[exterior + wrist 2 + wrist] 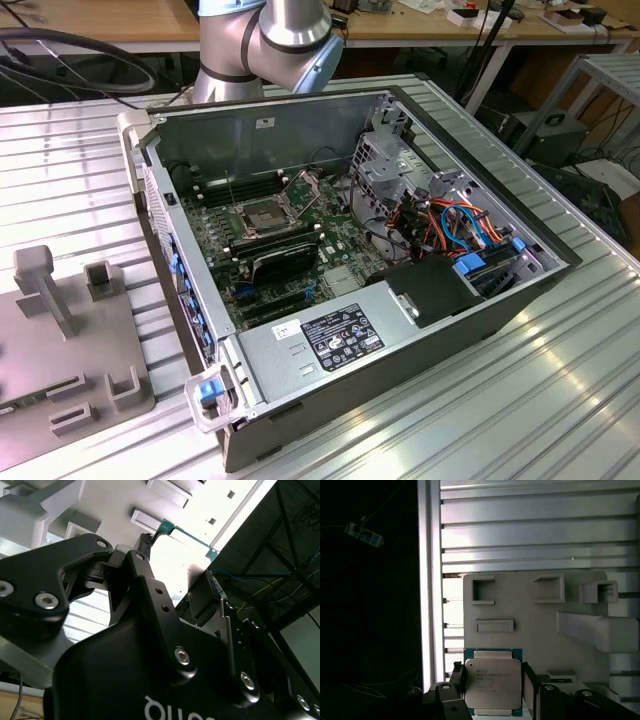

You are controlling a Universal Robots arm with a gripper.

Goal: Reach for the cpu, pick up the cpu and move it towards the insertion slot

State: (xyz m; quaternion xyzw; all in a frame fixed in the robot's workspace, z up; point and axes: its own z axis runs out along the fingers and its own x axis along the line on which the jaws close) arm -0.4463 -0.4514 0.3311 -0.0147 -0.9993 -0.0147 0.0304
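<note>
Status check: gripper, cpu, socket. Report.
Gripper shut on cpu, above grey fixture plate. Insertion slot open in the case, nothing on it.

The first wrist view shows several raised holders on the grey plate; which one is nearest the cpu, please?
The low, long rectangular frame, lying between the cpu and the taller square brackets.

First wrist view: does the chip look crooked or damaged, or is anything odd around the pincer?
Nothing stands out. The chip sits square between the pincer fingers, its face printed with lettering, above the grey holder tray. In the exterior view the socket lies uncovered inside the computer case.
</note>
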